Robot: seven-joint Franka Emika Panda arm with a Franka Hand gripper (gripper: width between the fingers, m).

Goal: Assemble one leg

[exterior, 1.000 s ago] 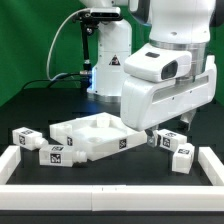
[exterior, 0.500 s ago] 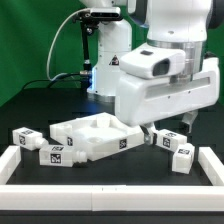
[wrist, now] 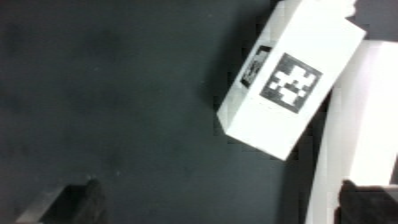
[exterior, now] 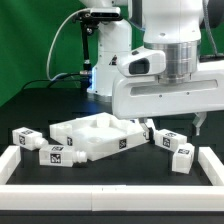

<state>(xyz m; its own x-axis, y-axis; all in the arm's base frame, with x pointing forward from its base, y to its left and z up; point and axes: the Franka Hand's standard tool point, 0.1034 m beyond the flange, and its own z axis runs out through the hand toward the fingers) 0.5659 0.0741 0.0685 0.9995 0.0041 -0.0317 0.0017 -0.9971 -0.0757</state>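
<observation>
White leg [wrist: 285,85] lies below the end effector [wrist: 217,200], jaws apart.

Open table [wrist: 125,110] beneath jaws; one leg [wrist: 285,80] alongside.

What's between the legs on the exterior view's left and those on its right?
The white square panel with raised rims lies between the left legs and the right legs. The exterior view shows it.
</observation>
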